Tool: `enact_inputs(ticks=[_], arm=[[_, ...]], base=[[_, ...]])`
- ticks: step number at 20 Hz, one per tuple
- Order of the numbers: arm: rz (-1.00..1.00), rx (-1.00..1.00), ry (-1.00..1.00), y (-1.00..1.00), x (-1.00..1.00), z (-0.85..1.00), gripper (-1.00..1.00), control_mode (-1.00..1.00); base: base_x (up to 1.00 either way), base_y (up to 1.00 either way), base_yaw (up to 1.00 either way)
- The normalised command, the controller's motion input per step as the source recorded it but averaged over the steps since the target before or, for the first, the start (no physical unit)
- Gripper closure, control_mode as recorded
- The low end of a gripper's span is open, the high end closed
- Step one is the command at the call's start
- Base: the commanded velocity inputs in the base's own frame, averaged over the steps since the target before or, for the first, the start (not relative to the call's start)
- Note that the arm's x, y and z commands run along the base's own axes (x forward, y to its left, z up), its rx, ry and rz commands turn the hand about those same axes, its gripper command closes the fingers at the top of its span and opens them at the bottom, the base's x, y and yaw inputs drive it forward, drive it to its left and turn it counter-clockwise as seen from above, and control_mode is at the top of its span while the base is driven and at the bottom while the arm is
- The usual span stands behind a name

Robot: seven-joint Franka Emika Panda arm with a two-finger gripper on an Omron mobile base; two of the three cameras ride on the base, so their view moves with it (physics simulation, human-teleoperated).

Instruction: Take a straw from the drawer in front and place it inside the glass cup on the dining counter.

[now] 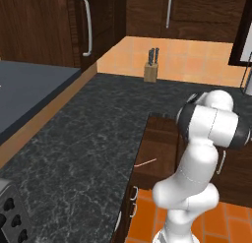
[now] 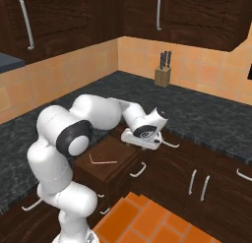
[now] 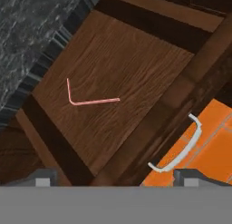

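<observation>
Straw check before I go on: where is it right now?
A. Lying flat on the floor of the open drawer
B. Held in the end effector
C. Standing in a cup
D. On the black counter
A: the straw lies bent and flat on the drawer floor, with the end effector above it, empty.

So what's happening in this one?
The robot arm is reaching over an open drawer under the black counter. A thin pink straw with a bent end lies flat on the drawer's wooden bottom, untouched. The gripper hangs above the drawer, near its front edge and handle, holding nothing; its fingertips sit wide apart. The pick-up has not yet begun. A knife block stands at the back of the counter.
</observation>
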Motion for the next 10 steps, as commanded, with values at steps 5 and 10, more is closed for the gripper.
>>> enact_inputs(ticks=[5,10], arm=[[0.03,-0.13,0.23,0.3,0.81,-0.09,-1.0,-1.0],[0.01,-0.08,0.01,0.13,0.59,-0.36,-1.0,-1.0]], base=[[0.0,0.0,0.0],[0.0,0.0,0.0]])
